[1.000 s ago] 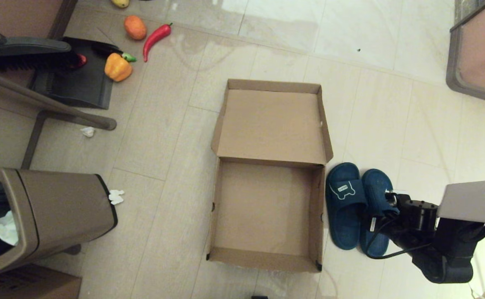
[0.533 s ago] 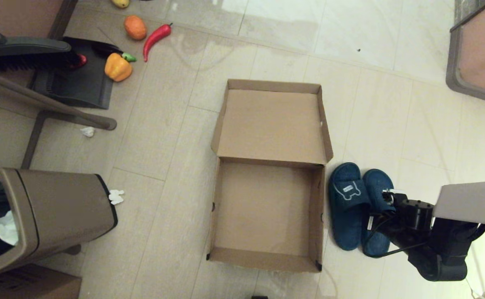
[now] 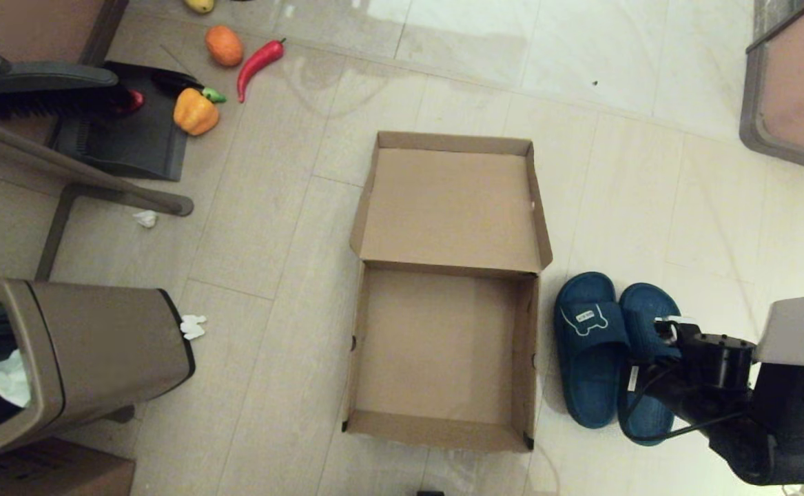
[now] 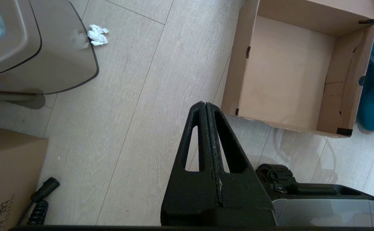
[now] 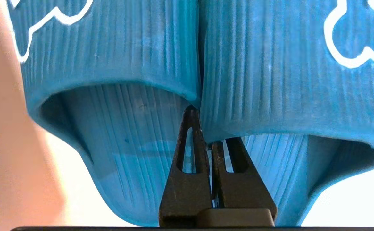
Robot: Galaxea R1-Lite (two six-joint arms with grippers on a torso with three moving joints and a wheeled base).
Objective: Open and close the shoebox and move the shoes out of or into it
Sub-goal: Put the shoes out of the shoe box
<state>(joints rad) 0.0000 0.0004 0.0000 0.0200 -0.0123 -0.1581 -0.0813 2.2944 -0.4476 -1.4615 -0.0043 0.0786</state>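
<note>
The brown shoebox stands open and empty on the floor, its lid laid flat away from me. Just right of it sit the two navy slippers, side by side, each with a white bear outline. My right gripper is shut on their touching strap edges, one finger under each strap. In the head view its wrist covers the heel of the right slipper. My left gripper hangs shut and empty over bare floor, near the box's near left corner.
A brown bin stands at the left, with a printed carton below it. A metal frame bar, a dustpan, peppers and paper scraps lie beyond or beside the bin. A table corner is at the far right.
The right arm has risen a little, and both slippers have shifted with it. The gap between slippers and box wall looks wider in the head view. The left arm is still.
</note>
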